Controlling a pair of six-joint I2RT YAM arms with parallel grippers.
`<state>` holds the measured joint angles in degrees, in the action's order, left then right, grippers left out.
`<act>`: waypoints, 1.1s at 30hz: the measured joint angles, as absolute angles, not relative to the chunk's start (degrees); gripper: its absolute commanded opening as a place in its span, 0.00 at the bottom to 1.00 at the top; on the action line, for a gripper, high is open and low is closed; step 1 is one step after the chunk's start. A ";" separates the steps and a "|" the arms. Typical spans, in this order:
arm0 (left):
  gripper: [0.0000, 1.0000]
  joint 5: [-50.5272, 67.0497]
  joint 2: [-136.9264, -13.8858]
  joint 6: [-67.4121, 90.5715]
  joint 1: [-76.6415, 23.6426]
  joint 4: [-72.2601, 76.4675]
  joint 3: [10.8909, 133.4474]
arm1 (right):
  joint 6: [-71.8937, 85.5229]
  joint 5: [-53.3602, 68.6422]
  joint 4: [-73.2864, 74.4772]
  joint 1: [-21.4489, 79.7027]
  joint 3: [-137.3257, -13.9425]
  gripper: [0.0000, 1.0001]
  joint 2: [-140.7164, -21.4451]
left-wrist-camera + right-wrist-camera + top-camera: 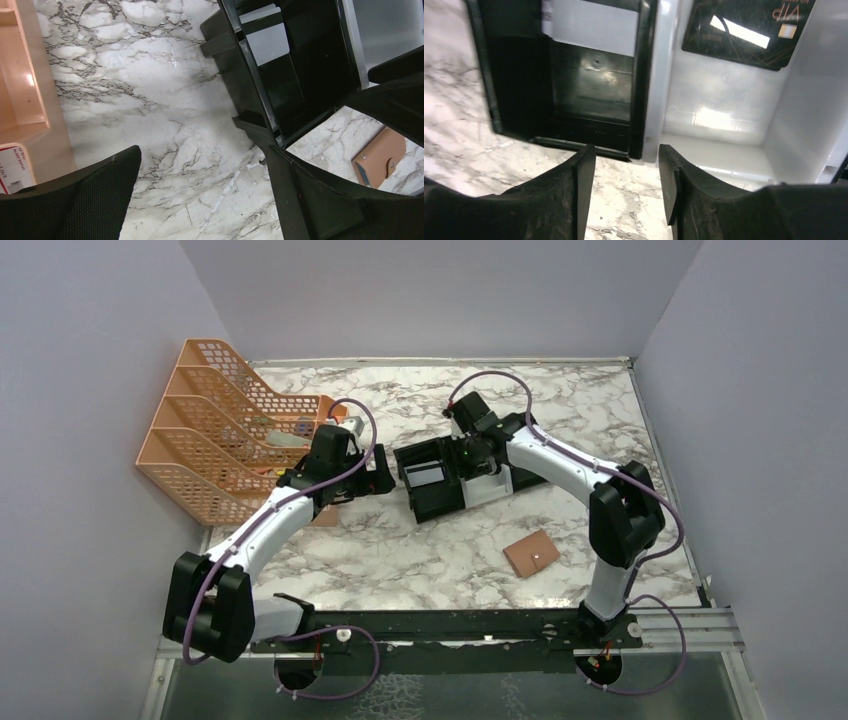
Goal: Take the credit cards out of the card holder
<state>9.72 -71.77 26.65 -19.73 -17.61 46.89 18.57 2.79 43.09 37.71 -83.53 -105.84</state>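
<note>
You see the left gripper (201,162) wide, the right gripper (626,165) half wide, empty; the black card (744,30) is cut off.

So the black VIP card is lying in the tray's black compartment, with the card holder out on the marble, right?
Not quite: the black card lies in the tray's white compartment, not the black one, as the right wrist view shows. The card holder is out on the marble.

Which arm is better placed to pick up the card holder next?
Probably right. The card holder lies on the robot's right side; the right gripper, open and empty at the tray, is nearer. The left gripper is beyond the tray's left end.
</note>
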 measured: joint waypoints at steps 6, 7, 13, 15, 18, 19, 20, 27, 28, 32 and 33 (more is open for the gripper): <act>0.99 10.76 -72.79 28.49 -19.73 -15.86 46.39 | 17.30 3.97 40.66 37.91 -83.50 0.58 -101.01; 0.99 11.00 -72.84 28.77 -19.73 -15.49 46.33 | 17.15 3.49 40.36 37.91 -83.48 0.59 -100.31; 0.99 12.56 -73.71 29.95 -19.86 -13.85 45.69 | 16.03 -1.91 38.28 35.51 -80.36 0.59 -95.94; 0.99 12.73 -74.17 30.15 -20.03 -13.61 45.69 | 15.81 -2.72 37.43 32.71 -78.43 0.60 -94.67; 0.99 12.80 -74.43 30.33 -20.38 -13.43 45.67 | 15.75 -2.85 35.88 27.68 -75.79 0.60 -93.54; 0.99 12.86 -74.43 30.35 -20.40 -13.30 45.67 | 15.73 -2.76 35.68 26.22 -75.13 0.60 -93.51; 0.99 12.86 -74.43 30.35 -20.49 -13.30 45.67 | 15.70 -2.76 35.55 24.64 -74.61 0.60 -93.51; 0.99 13.96 -74.48 30.33 -20.56 -12.93 45.50 | 14.70 -2.50 35.53 22.94 -73.84 0.59 -94.21; 0.99 14.13 -74.54 30.33 -20.64 -12.84 45.50 | 14.66 -2.50 35.53 22.96 -73.84 0.59 -94.63; 0.99 14.90 -74.70 30.30 -20.88 -12.80 45.50 | 14.09 -2.59 35.59 23.29 -73.87 0.56 -97.47; 0.99 15.00 -74.72 30.30 -20.99 -12.78 45.50 | 13.91 -2.66 35.66 23.29 -73.87 0.55 -98.13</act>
